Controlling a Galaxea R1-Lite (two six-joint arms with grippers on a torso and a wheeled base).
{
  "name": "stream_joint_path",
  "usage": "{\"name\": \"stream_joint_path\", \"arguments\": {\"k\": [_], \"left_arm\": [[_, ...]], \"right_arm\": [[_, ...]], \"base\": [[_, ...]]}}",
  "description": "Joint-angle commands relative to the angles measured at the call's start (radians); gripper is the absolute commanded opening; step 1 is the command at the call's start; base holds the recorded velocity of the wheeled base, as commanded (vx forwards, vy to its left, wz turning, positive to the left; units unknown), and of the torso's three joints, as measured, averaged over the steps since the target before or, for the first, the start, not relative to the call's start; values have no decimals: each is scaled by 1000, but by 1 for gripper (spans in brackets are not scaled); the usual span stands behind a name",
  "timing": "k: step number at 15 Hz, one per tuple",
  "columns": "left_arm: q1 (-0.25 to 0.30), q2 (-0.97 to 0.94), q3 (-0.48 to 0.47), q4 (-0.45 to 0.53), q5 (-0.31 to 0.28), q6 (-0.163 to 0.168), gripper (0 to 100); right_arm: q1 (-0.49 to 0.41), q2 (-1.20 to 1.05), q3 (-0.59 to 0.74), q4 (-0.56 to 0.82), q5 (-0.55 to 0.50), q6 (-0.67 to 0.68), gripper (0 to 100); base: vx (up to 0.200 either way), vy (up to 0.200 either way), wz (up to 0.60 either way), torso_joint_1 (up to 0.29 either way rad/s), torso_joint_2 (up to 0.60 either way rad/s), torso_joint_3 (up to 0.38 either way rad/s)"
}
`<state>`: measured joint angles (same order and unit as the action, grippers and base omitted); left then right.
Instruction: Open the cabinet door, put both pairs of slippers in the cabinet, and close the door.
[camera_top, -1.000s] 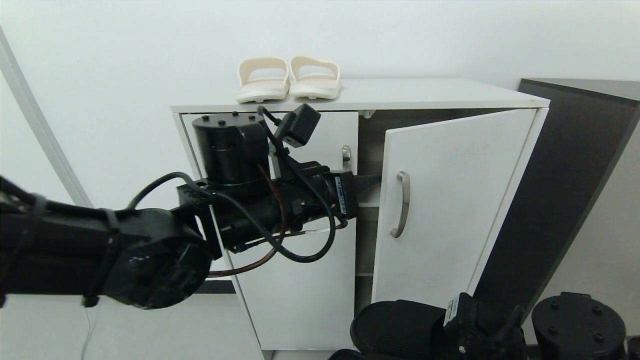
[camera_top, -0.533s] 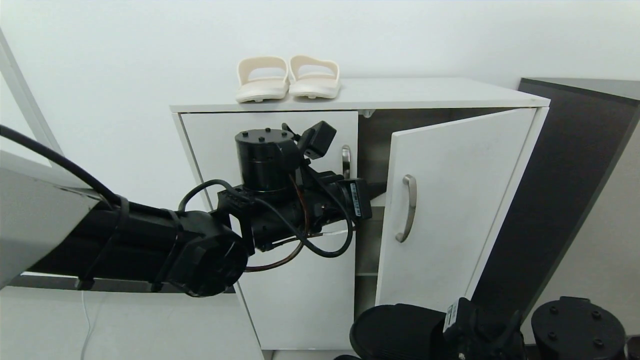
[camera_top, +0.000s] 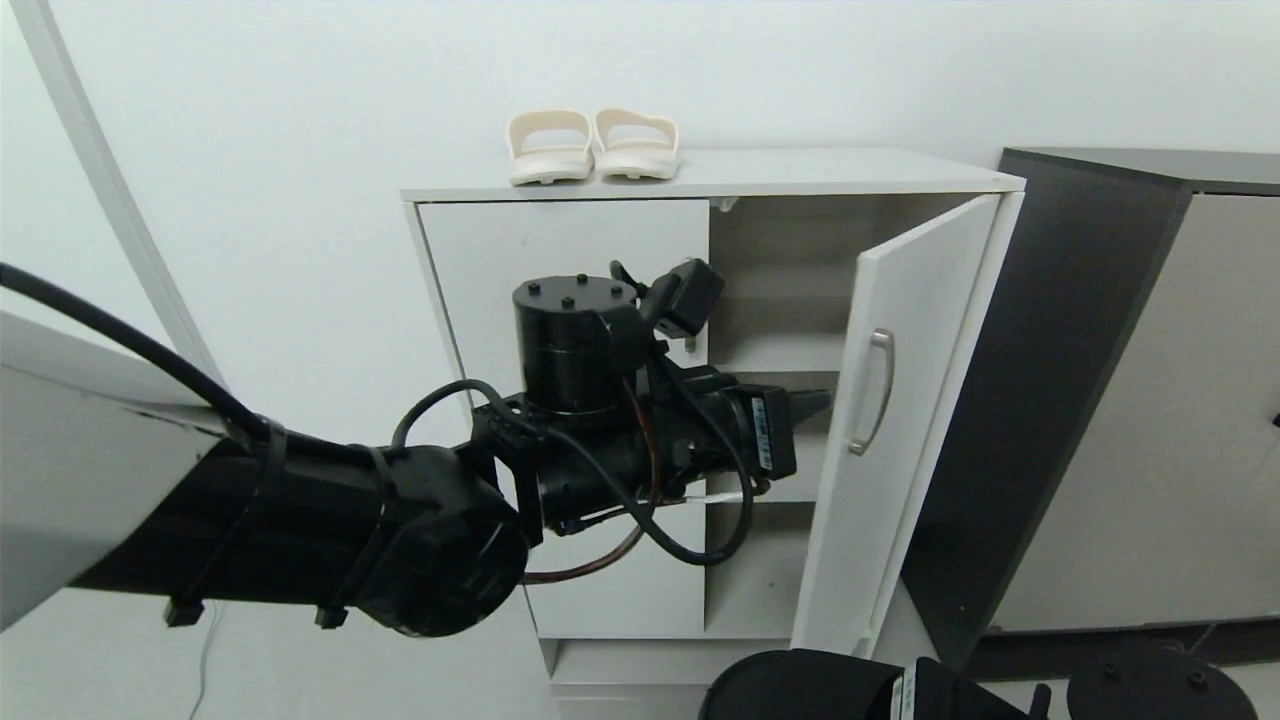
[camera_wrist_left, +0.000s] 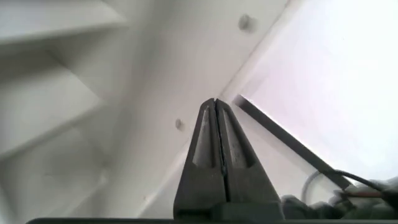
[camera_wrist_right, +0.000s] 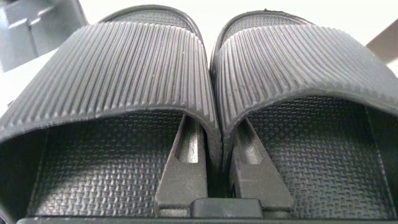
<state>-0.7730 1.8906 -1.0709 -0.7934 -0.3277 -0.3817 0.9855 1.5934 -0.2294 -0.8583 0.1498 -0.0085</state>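
A white cabinet (camera_top: 560, 250) stands against the wall, its right door (camera_top: 930, 330) swung out and its shelves (camera_top: 780, 352) showing. A cream pair of slippers (camera_top: 595, 148) sits on the cabinet top. My left gripper (camera_top: 818, 402) is shut and empty, its tip (camera_wrist_left: 215, 103) in the opening close to the door's inner face; I cannot tell if it touches. A black pair of slippers (camera_top: 800, 685) hangs low in front of the cabinet. My right gripper (camera_wrist_right: 216, 127) is shut on it, one finger under each strap, pinching the two inner sides together.
The open door carries a metal handle (camera_top: 872, 392) on its outer face. A dark grey cabinet (camera_top: 1090, 350) stands right beside the white one, close behind the open door. The left door stays closed. A grey strip (camera_top: 110, 190) runs up the wall at left.
The right door has swung much wider, and my left gripper has moved right along with its inner edge. The head camera has shifted, so the cabinet looks farther off. The black slippers stay gripped.
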Motion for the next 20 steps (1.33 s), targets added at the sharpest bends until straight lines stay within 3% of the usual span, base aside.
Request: {"name": "stream_joint_path", "arguments": {"k": [1,4,7,11,12,14,17,18,19,20], "left_arm": [[-28,-1,0,-20,-1,-6,0],[-22,16,22,-87,4,-9,0],[18,-1,43,-92,6,-5,0],[147,-193,144,-63,6,-3,0],[167,-252,183,-41,7,1,0],[221,-475,302,69,15,9,0],[230,-748,364,303,174,107,0],[239,-864,367,456,291,179,0],[268,-921,377,517,334,224,0],[379,-1067,437,606,355,345,0]], "right_arm": [[2,2,2,-1,1,1,0],[2,3,2,-1,1,-1,0],[-1,8,-4,-4,1,5,0],[-140,74,-116,-4,-18,22,0],[-166,89,-154,-4,-49,55,0],[-199,181,-291,-4,-282,174,0],[-229,257,-426,2,-477,206,0],[-246,289,-461,-1,-549,205,0],[-249,296,-476,-1,-576,205,0],[-257,315,-502,-1,-630,206,0]], "base": [[-200,0,0,2,2,2],[-67,0,0,1,1,4],[0,0,0,0,0,0],[0,0,0,0,0,0],[0,0,0,0,0,0],[0,0,0,0,0,0],[0,0,0,0,0,0],[0,0,0,0,0,0],[0,0,0,0,0,0],[0,0,0,0,0,0]]}}
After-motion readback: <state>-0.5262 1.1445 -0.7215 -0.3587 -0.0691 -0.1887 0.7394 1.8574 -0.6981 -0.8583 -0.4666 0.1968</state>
